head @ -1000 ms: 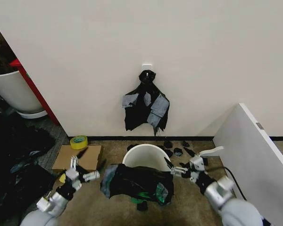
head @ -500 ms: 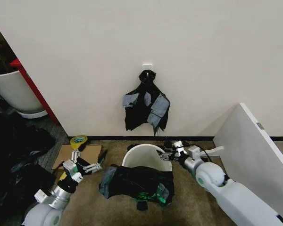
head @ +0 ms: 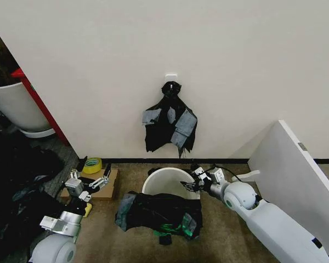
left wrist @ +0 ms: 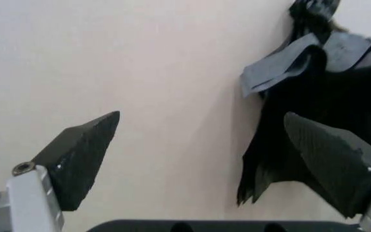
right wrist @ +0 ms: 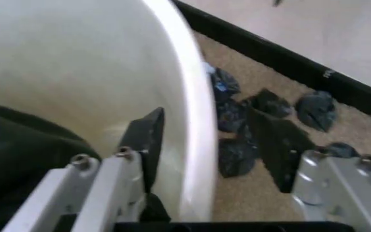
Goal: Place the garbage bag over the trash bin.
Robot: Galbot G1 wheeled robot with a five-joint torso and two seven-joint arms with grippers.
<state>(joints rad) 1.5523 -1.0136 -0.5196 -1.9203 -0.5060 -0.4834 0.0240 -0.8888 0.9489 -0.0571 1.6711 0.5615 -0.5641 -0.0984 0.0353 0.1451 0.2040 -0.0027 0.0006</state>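
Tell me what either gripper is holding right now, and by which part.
Nothing is held. The right gripper is open, straddling the trash bin rim with one finger inside. The left gripper is open and empty, facing the wall.

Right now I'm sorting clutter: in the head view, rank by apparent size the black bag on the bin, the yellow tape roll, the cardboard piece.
1. Crinkled black garbage bag
2. Flat brown cardboard piece, partly hidden
3. Yellow tape roll

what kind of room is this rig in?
Probably a lab or office corner set up for testing: carpet floor, plain wall with taped black bags hung on it, a tape roll on flat cardboard, a white panel.
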